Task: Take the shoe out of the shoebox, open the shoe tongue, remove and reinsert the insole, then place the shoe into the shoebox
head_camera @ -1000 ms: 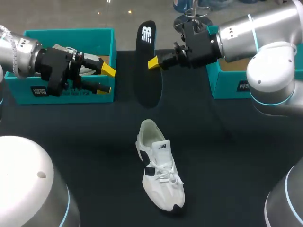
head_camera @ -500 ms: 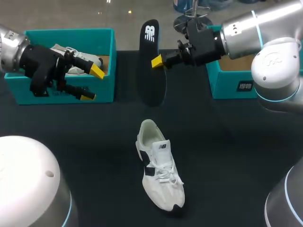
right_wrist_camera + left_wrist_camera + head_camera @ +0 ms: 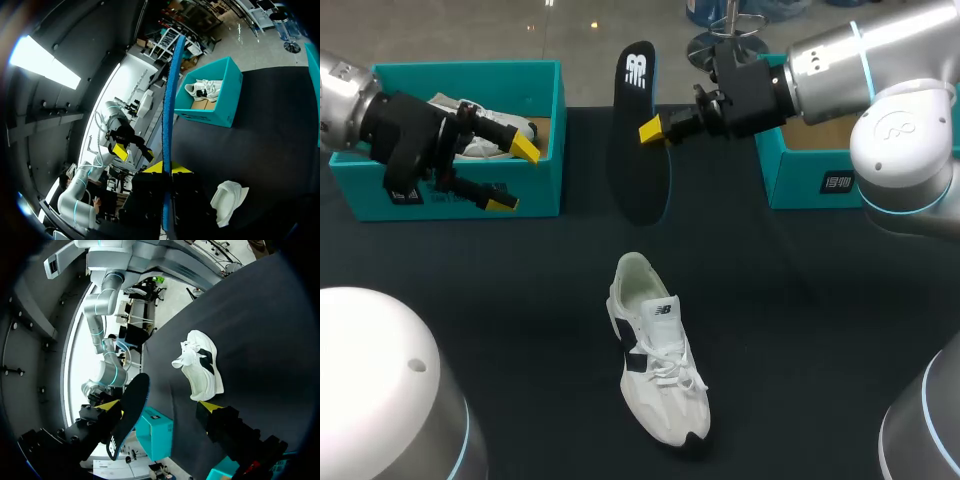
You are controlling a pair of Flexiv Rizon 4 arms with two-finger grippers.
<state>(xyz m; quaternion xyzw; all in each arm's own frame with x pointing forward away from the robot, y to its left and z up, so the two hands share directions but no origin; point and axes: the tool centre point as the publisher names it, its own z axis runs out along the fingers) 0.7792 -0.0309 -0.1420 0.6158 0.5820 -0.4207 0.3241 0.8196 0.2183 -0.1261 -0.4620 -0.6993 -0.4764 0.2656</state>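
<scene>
A white shoe with black patches (image 3: 658,350) lies on the black table, toe toward the front edge, its opening empty. My right gripper (image 3: 654,131) is shut on the edge of a black insole (image 3: 638,140) and holds it upright above the table's far middle. In the right wrist view the insole's blue edge (image 3: 169,115) rises from between the yellow tips of that gripper (image 3: 163,168), with the shoe (image 3: 228,197) below. My left gripper (image 3: 514,176) hangs open and empty in front of the left shoebox (image 3: 360,190). In the left wrist view its fingers (image 3: 210,408) frame the shoe (image 3: 201,365) and insole (image 3: 129,412).
The left teal shoebox holds a second white shoe (image 3: 485,135). Another teal shoebox (image 3: 820,165) stands at the far right under my right arm. Black tabletop (image 3: 800,330) spreads around the lone shoe.
My left gripper has opened wider and drawn back to the left, toward the left shoebox. The right gripper with the insole shifted slightly right and then held still.
</scene>
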